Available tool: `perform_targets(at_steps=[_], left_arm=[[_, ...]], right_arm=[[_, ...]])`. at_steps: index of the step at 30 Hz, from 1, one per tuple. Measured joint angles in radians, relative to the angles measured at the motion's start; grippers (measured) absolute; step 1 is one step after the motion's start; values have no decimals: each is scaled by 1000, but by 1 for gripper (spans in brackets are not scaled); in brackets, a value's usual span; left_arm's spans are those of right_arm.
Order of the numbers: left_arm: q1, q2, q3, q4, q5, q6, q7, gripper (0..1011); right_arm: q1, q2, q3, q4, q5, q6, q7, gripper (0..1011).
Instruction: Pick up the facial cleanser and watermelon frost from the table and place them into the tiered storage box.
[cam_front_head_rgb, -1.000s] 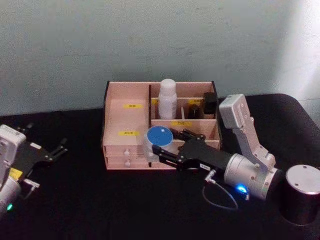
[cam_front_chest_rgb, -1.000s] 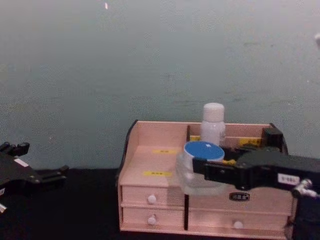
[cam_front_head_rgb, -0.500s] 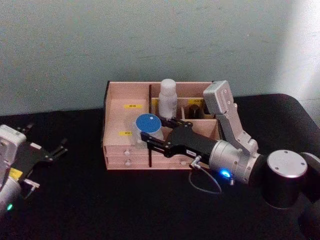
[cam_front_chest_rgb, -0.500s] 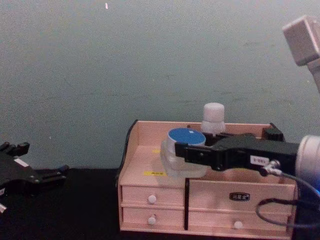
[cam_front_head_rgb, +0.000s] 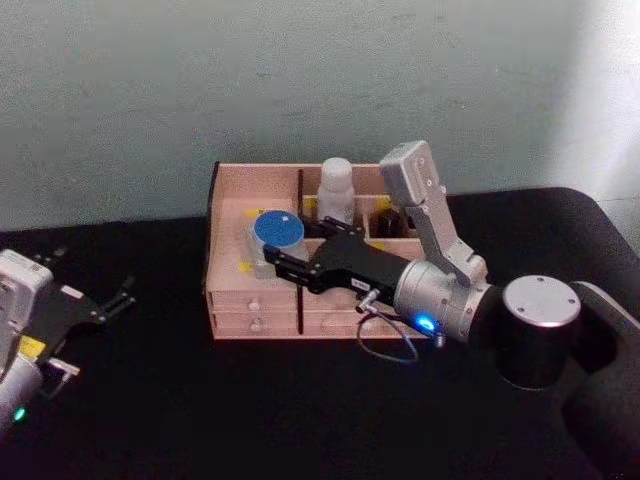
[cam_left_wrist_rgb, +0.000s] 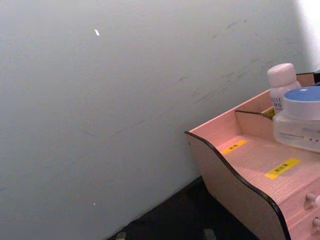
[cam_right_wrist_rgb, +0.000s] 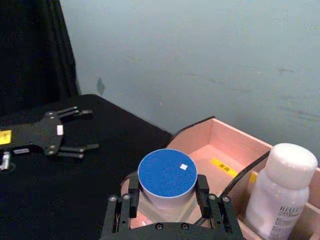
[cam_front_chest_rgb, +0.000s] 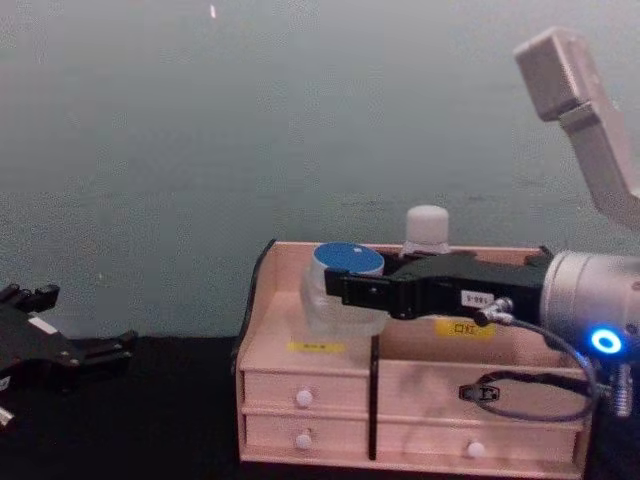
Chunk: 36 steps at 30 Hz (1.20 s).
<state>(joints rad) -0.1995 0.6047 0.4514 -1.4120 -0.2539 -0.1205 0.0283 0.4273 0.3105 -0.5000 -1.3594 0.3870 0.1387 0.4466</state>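
Blue-lidded jar (cam_front_head_rgb: 277, 236) in right gripper (cam_front_head_rgb: 272, 262)

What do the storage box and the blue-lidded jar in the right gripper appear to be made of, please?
The tiered storage box looks like pale, unvarnished plywood: faint grain, matte pinkish faces and dark edges that may be laser-cut. The blue-lidded jar, held in the right gripper, seems to be clear or frosted plastic or glass, since its body is translucent; its lid looks like matte blue plastic.

Blue-lidded jar (cam_front_head_rgb: 278, 238) above box's (cam_front_head_rgb: 228, 300) L tier

right gripper (cam_front_head_rgb: 275, 262) clamped; left gripper (cam_front_head_rgb: 118, 297) parked
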Motion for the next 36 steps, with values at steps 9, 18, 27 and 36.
perform_targets(at_steps=[9, 18, 27, 36], left_arm=[[0, 0, 0, 0, 0, 0, 0, 1001], [0, 0, 0, 0, 0, 0, 0, 1001], [0, 0, 0, 0, 0, 0, 0, 1001], [0, 0, 0, 0, 0, 0, 0, 1001]], right_arm=[[39, -34, -4, 60, -10, 4, -6, 689], [76, -66, -6, 123, -14, 10, -8, 689], [114, -93, -10, 191, -18, 12, 2, 689], [142, -114, -17, 237, -22, 17, 14, 689]])
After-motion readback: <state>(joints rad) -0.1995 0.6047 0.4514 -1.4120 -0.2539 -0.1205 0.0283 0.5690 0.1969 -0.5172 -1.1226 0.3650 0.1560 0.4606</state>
